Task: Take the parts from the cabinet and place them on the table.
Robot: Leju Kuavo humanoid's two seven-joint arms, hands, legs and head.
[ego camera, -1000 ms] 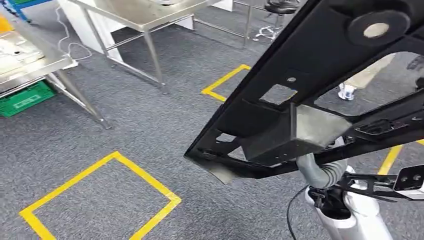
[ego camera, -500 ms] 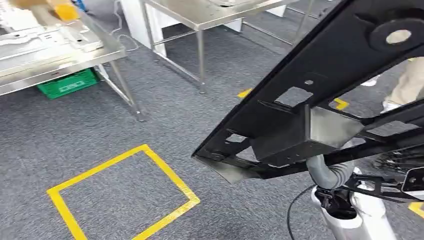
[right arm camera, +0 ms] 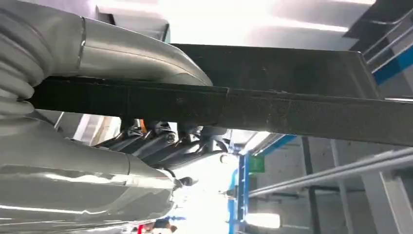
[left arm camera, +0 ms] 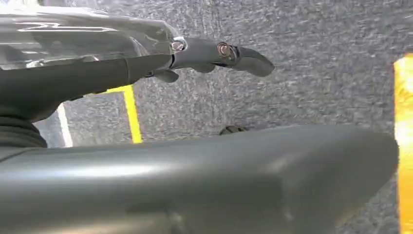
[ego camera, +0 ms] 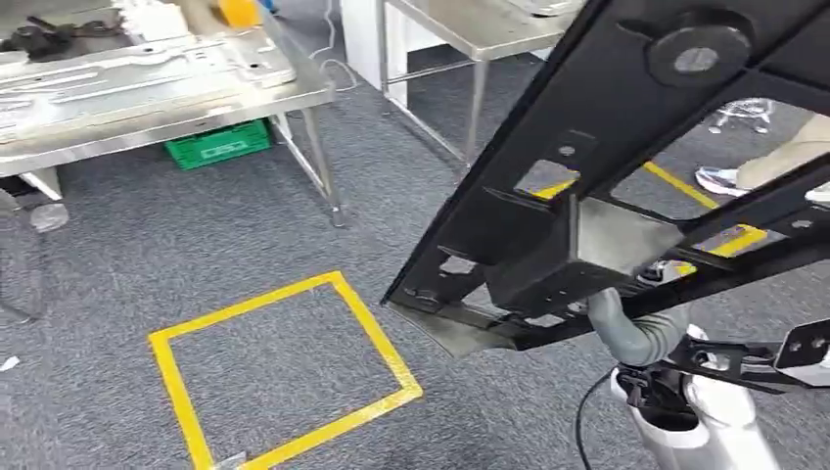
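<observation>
Right hand (right arm camera: 160, 141) grips the black metal frame part (ego camera: 626, 157); in the right wrist view its dark fingers curl under one flat bar of the frame while the grey thumb lies over the top, so the bar is clamped between them. Part is carried high and tilted across the head view, above the grey carpet (ego camera: 245, 225), probably to keep its long edge clear of the floor and table legs during transport. Steel table (ego camera: 147, 88) with flat metal plates stands well apart, ahead and to the left. Left hand (left arm camera: 214, 51) hangs over the carpet, fingers extended, holding nothing. Yellow floor tape square (ego camera: 284, 372) lies below.
</observation>
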